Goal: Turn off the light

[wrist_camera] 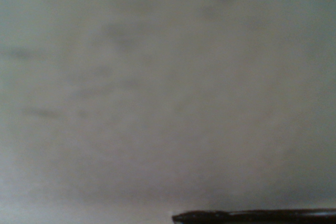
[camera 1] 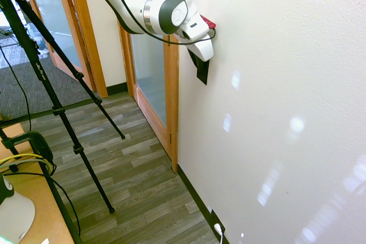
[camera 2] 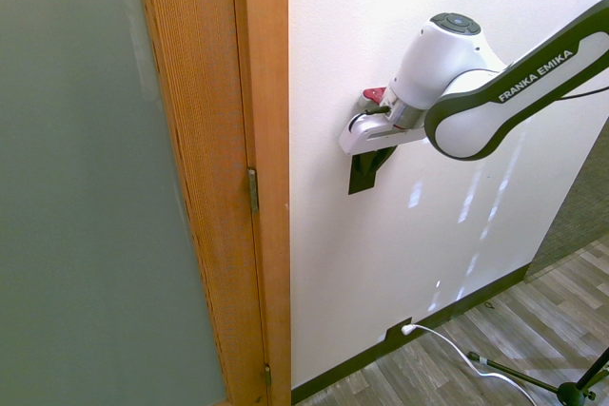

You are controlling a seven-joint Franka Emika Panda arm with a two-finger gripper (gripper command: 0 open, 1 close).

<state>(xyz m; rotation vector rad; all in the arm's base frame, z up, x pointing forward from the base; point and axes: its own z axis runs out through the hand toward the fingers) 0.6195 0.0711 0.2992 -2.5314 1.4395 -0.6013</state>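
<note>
The cream painted wall [camera 2: 400,263] fills the wrist view, since the white arm's gripper [camera 1: 201,64] presses close against it. The small black upright switch plate [camera 2: 365,174] sits directly under the gripper, partly covered; whether the fingers are parted or closed cannot be told.

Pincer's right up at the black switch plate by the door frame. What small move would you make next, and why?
Probably a short push toward the wall, then a small stroke down. The pincer sits over the top of the switch plate, hiding the rocker, and the wrist view shows only blurred wall, so it is very close. I can't tell whether it touches, so go slowly.
</note>
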